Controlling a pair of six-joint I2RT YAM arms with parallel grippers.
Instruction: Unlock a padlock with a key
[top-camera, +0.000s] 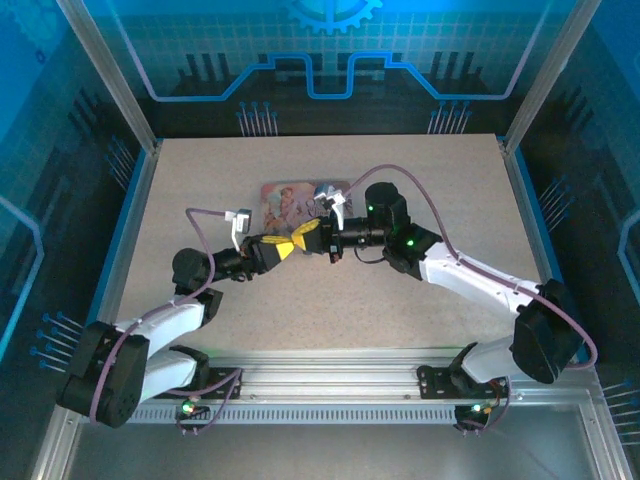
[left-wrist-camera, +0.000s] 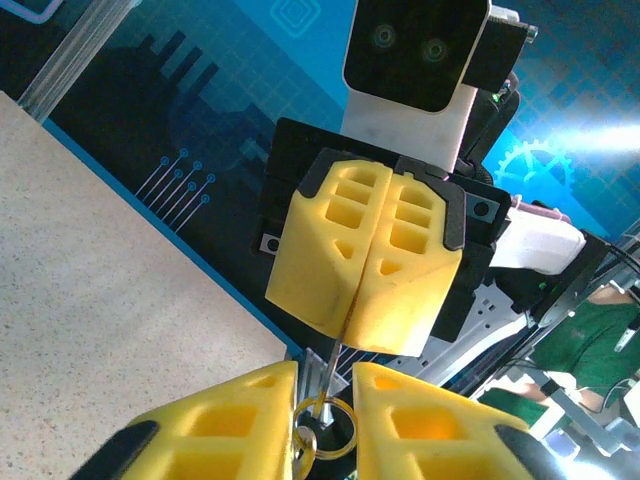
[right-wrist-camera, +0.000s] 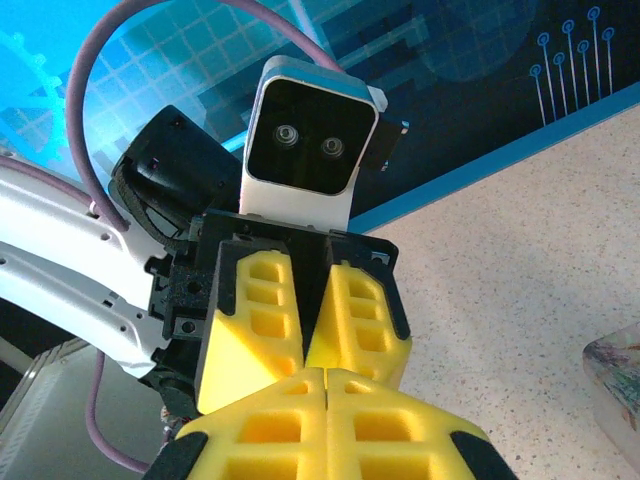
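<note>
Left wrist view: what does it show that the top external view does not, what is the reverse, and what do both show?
Left wrist adds: a thin key with a ring, running from between the parted jaws of the left gripper up to the seam of the shut right gripper, which seems to pinch it. Top external adds: the pink tin on the table, just beyond the grippers. Both: the two yellow-fingered grippers meeting tip to tip.

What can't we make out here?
- Small dark padlock: too small to pick out, top view.
- Thin metal key: far end hidden between right gripper's shut yellow fingers, left wrist view.
- Left gripper: hold on wire ring unclear; bottom edge cuts it, left wrist view.
</note>
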